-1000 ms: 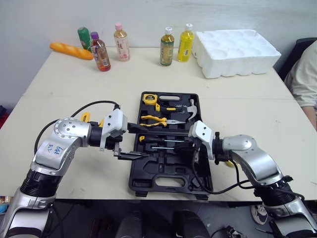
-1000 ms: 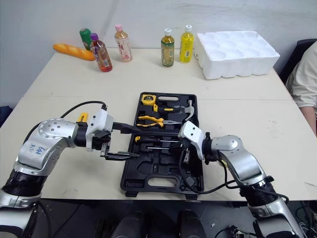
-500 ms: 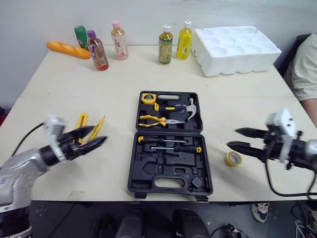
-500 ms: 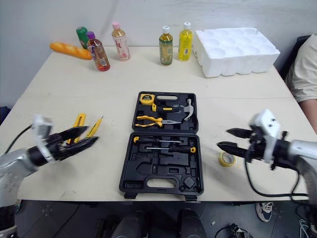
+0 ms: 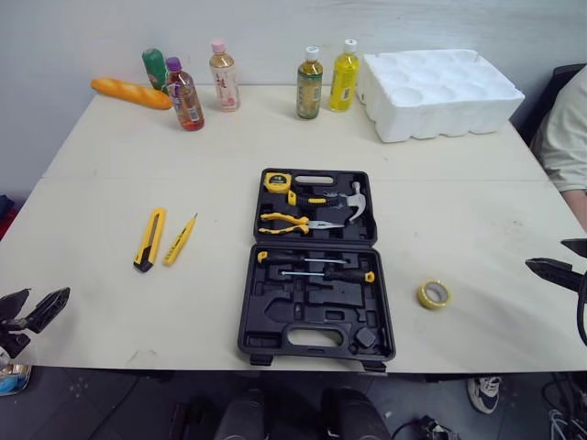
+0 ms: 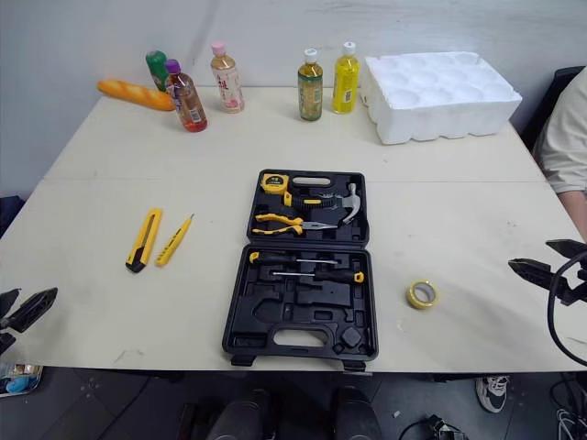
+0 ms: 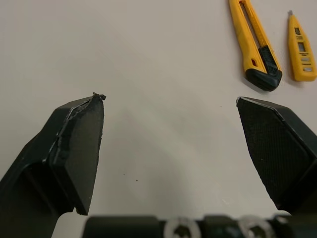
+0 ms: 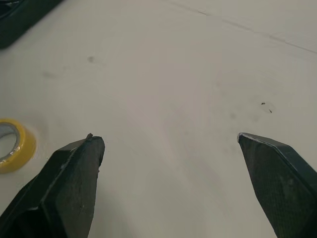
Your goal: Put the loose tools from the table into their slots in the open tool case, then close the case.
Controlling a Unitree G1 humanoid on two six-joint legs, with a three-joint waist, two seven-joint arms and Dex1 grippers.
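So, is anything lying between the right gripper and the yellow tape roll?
Nothing visible does. The right gripper, open, hangs by the right edge of the table, and just bare surface separates it from the tape roll.

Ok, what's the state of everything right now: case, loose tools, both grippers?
tool case: open, lid flat on the table, some slots empty.
utility knife: loose on the table, left of the case.
tester pen: loose, beside the knife.
tape roll: loose, flat on the table, right of the case.
hammer: seated in the case's far half.
left gripper: open, empty.
right gripper: open, empty.
bottles: upright, capped.
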